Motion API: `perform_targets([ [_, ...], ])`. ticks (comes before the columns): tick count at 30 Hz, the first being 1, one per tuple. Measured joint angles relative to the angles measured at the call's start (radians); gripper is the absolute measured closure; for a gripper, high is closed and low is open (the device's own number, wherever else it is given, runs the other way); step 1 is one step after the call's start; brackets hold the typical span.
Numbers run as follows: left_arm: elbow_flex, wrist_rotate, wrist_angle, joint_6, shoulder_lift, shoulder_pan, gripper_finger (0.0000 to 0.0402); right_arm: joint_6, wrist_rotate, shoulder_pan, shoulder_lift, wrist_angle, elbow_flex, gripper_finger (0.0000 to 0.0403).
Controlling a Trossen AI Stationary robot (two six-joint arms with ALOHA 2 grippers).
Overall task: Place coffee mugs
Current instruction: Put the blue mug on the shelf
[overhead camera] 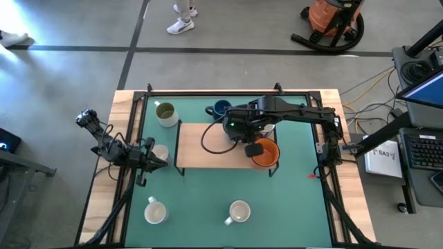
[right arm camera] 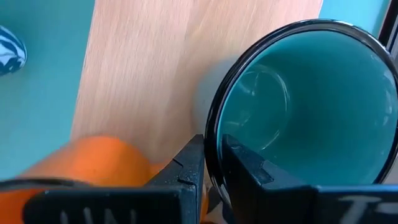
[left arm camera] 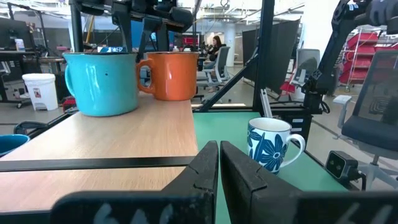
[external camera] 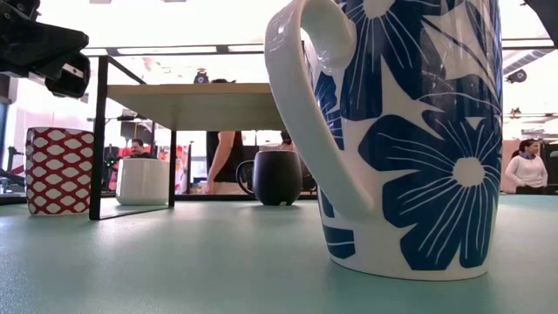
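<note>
Overhead cam looks straight down on my table (overhead camera: 208, 183). Low cam sits at tabletop, right against the patterned mug (external camera: 410, 131). My left wrist cam faces across the shelf (left arm camera: 118, 134); right wrist cam looks down into the teal mug (right arm camera: 305, 106), seen by both.

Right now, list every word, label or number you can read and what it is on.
White box, right side of the high view: dark lettering, too blurred to read.
White bin: small label, too small to read.
Blue-flowered mug, teal mug in the right gripper, orange mug: no text.
</note>
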Motion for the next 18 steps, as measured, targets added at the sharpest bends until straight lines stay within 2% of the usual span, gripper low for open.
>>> perform_targets([
  [18,0.0,0.0,0.0,0.0,0.0,0.0,0.0402,-0.038,0.007,0.0,-0.027,-0.013,0.001,0.036],
])
